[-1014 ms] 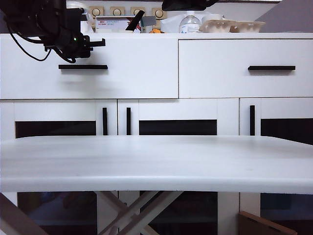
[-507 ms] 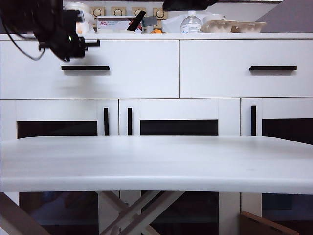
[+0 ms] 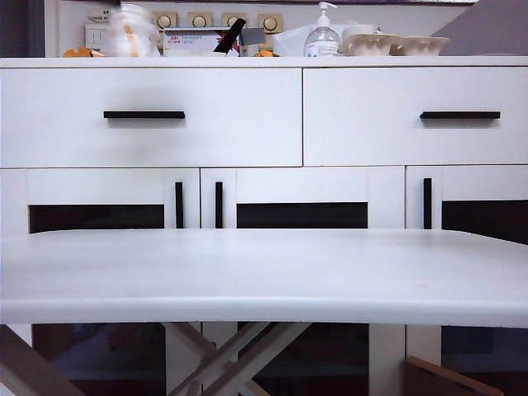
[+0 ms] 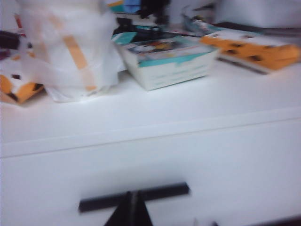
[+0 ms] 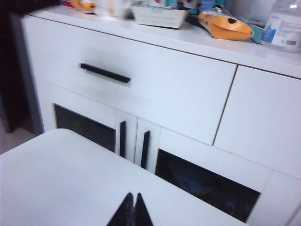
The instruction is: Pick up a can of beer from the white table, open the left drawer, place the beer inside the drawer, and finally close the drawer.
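both sets of jaws, left [image 4: 131, 212] and right [image 5: 131, 212], are sitting closed and empty; drawer [image 3: 148, 115] shut, no can showing, so reopening risks wasted effort.

Neither arm is showing in the exterior view right now. From the left wrist view, the left gripper [image 4: 130, 213] is poking in as a dark wedge, fingers pressed together, nothing between them, pointing roughly level. From the right wrist view, the right gripper [image 5: 131, 212] is looking the same: both black fingers meeting at a tip, carrying nothing, angling slightly downward.
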Available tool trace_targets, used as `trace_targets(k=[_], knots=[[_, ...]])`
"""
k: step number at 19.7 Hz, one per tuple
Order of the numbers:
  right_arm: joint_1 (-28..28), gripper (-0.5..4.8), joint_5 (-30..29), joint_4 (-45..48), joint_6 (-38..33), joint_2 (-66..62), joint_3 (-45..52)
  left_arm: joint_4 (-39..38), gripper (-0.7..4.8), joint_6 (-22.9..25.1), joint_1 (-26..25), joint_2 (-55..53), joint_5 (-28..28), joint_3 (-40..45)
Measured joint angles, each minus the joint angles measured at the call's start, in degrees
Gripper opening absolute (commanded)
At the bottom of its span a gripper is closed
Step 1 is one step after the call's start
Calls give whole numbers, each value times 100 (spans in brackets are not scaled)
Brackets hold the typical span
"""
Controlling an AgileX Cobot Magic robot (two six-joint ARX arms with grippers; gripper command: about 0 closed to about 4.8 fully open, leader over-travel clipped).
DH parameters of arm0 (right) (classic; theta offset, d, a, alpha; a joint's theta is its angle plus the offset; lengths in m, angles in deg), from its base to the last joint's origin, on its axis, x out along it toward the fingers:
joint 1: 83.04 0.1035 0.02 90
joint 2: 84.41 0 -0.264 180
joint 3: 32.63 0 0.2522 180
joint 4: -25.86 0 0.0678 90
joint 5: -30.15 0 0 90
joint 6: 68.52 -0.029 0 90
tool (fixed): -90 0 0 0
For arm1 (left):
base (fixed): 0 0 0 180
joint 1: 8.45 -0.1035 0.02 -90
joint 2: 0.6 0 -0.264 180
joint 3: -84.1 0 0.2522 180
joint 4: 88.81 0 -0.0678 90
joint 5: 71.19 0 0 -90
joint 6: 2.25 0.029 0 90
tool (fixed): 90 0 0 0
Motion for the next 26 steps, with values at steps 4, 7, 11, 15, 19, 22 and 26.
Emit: trace_targets(k=[4,7,11,15,19,22,26], knots=[[-2,-6,-2,-83,0,861,1080,-321,-5,2,315,1300,44,887],[-7,-6,11,22,-44,1434,1598,-498,-5,68,846,2339,575,1945],[-7,-6,11,0,-129,1939,2216,-450,-5,155,1545,3803,1088,3294],[-4,-6,7,44,-260,2430,2900,-492,-5,129,2264,5414,1493,4809],[-2,-5,28,-33,-264,3010,3646,-444,-5,-238,2389,6800,1556,6159],[-4,-5,125,-157,-264,3410,3853,-542,-5,-323,2387,7766,1305,7023],[-2,-5,127,-557,-264,3609,3853,-616,-5,-404,2389,8727,1204,8089]])
